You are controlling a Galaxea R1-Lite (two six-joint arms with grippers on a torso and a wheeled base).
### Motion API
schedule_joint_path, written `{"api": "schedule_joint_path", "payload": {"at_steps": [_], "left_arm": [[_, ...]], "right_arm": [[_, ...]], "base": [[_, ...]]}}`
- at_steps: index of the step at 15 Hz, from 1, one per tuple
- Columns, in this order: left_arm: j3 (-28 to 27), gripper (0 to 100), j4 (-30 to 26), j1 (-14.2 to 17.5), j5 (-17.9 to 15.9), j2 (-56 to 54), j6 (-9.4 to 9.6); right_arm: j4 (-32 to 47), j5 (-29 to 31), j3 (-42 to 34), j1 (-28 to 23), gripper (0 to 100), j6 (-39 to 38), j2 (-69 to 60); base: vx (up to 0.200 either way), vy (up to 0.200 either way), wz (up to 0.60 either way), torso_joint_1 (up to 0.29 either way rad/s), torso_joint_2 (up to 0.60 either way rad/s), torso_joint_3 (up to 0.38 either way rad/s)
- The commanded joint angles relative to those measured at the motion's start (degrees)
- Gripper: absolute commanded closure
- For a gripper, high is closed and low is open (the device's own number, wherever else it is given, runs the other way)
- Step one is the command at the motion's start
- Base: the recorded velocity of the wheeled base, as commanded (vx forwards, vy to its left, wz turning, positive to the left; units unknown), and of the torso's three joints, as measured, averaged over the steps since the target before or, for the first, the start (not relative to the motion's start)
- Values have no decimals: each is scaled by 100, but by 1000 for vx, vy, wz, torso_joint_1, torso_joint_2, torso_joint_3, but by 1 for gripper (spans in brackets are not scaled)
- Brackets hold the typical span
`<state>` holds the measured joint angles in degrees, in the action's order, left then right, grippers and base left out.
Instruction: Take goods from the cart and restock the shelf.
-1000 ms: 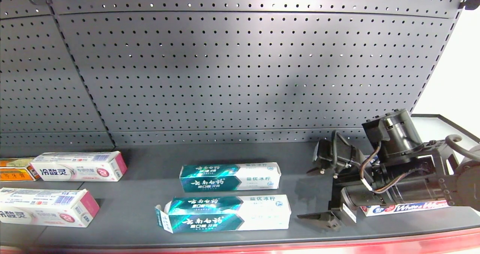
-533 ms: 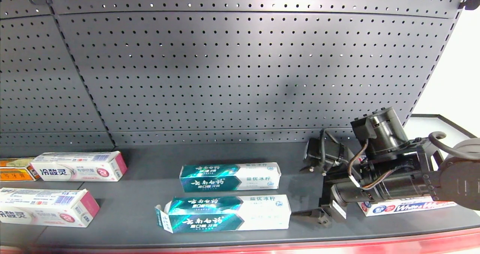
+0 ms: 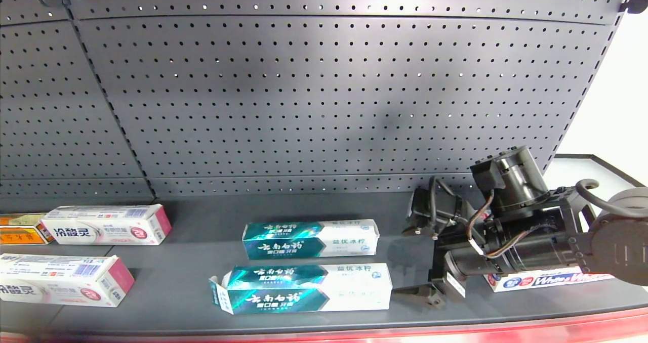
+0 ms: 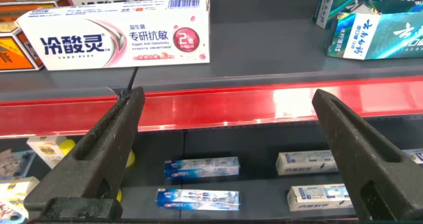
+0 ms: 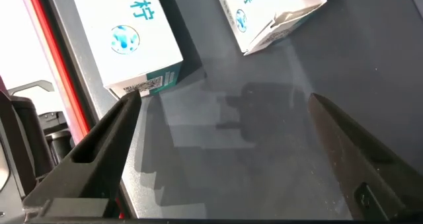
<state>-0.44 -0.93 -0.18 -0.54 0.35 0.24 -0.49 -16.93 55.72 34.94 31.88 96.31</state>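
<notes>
head view, right gripper (image 3: 404, 262) spread wide, front teal box (image 3: 304, 288) just beside it

A: What lies on the dark grey shelf (image 3: 192, 216)?

B: Mid-shelf, two teal-and-white toothpaste boxes, flat, long sides along the red front edge. The rear teal box (image 3: 310, 239) lies just behind the front teal box (image 3: 304, 288) (whose left end flap hangs open).

A: And the ends?

B: Toward the left end, a rear pink box (image 3: 106, 224) and a front pink box (image 3: 63, 280), both flat; an orange box (image 3: 23, 229) lies just beside the rear one. A blue-and-white box (image 3: 549, 279) lies near the front right corner, partly hidden.
</notes>
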Motion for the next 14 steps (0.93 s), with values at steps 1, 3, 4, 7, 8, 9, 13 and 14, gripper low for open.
{"api": "schedule_joint_path", "payload": {"at_steps": [1, 3, 4, 7, 8, 9, 13, 14], "left_arm": [[0, 0, -4, 1, 1, 9, 2], [0, 0, 5, 1, 1, 9, 2], [0, 0, 5, 1, 1, 9, 2], [0, 0, 5, 1, 10, 9, -7], [0, 0, 5, 1, 1, 9, -7], [0, 0, 5, 1, 1, 9, -7], [9, 0, 5, 1, 10, 9, -7], [9, 0, 5, 1, 10, 9, -7]], "right_arm": [[-4, -3, 0, 4, 0, 3, 11], [-4, -12, -9, 4, 0, 3, 11], [-4, -12, -9, 4, 0, 3, 11], [-13, -12, -97, -31, 0, 3, -77], [-4, -21, -141, -57, 0, 3, -165], [-4, -29, -185, -75, 0, 3, -235], [-4, -38, -229, -84, 0, 3, -384], [-4, -47, -229, -75, 0, 3, -437]], "base": [[0, 0, 0, 0, 0, 0], [0, 0, 0, 0, 0, 0], [0, 0, 0, 0, 0, 0], [0, 0, 0, 0, 0, 0], [0, 0, 0, 0, 0, 0], [0, 0, 0, 0, 0, 0], [0, 0, 0, 0, 0, 0], [0, 0, 0, 0, 0, 0]]}}
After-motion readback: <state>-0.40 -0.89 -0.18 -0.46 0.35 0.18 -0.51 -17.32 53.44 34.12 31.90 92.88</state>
